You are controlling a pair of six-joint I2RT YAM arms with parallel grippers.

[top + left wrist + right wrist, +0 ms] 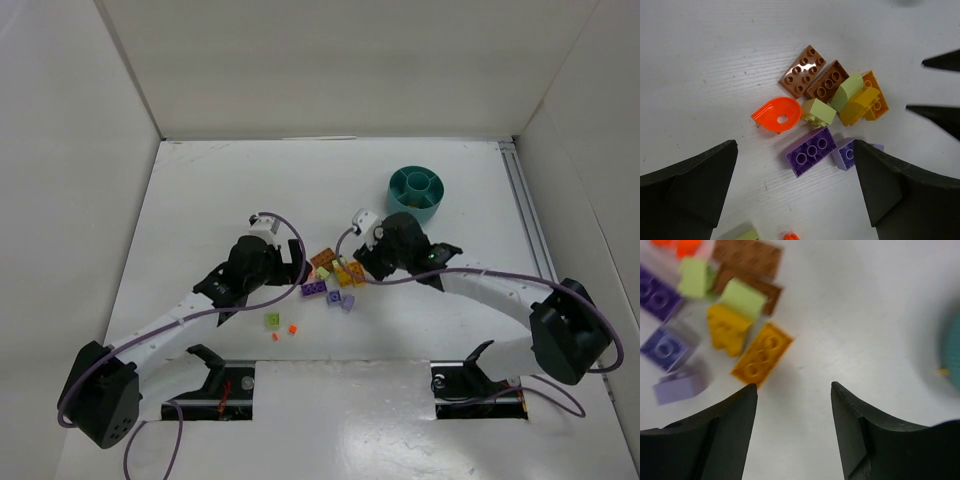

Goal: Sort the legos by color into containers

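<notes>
1. Legos: heaped loosely at the middle of the table, flanked by both arms, none held.
2. Left arm: bolted at the near left, stretched diagonally up and right, wrist bent over the heap's left edge.
3. Left gripper: hung above the heap, fingers spread wide and released, grasping nothing. Purple brick framed in the gap in the wrist view.
4. Three strays nearer the bases, apart from the heap: light green piece, with two small orange pieces close by.
5. Inside the heap, from the left wrist view:
   - orange round piece leftmost, just beside a light green brick
   - brown plate and darker brown brick side by side on the far side
   - yellow-orange bricks at the right, under another pale green piece
   - lavender brick touching the purple one
6. Right gripper: just right of the heap, fingers parted over bare table, empty. Nearest yellow-orange brick just off one fingertip.
7. Teal dish: farther back and right, beyond the right wrist, well apart from the heap. Compartment contents too small to tell.
8. Right arm: bolted at the near right, elbow pushed out to the right edge, forearm arched up and left to the wrist.
</notes>
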